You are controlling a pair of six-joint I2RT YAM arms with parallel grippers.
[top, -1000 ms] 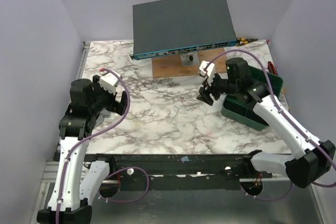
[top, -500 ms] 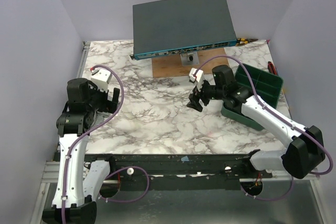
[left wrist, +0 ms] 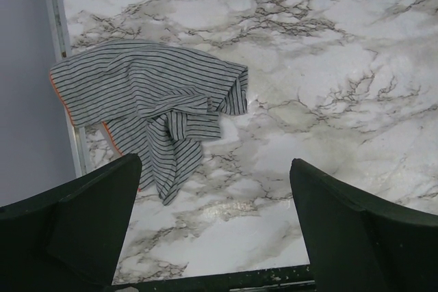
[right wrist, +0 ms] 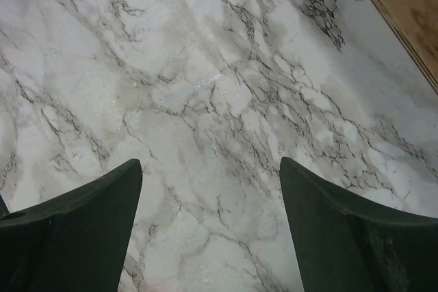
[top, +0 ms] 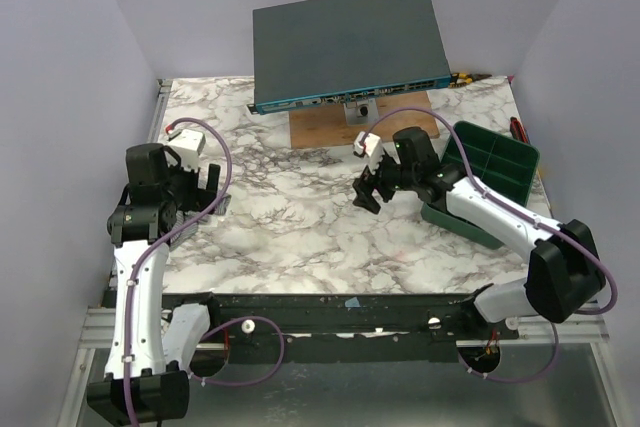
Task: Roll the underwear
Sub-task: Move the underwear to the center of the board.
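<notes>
Table (top: 300, 232): marble top. Switch (top: 345, 42): propped at far edge. Bin (top: 497, 162): green, right side. Underwear (left wrist: 147, 104): striped, crumpled on the table against its left rail, untouched. Left gripper (left wrist: 212, 169): spread wide, near the underwear, empty. Right gripper (right wrist: 209, 165): spread wide over bare marble.

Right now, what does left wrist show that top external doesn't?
Only left wrist: the whole of the striped underwear, crumpled on the table near its left edge. Only top external: the right gripper, the green bin, the grey box on a wooden board. Both: the marble table and the open left gripper.
</notes>
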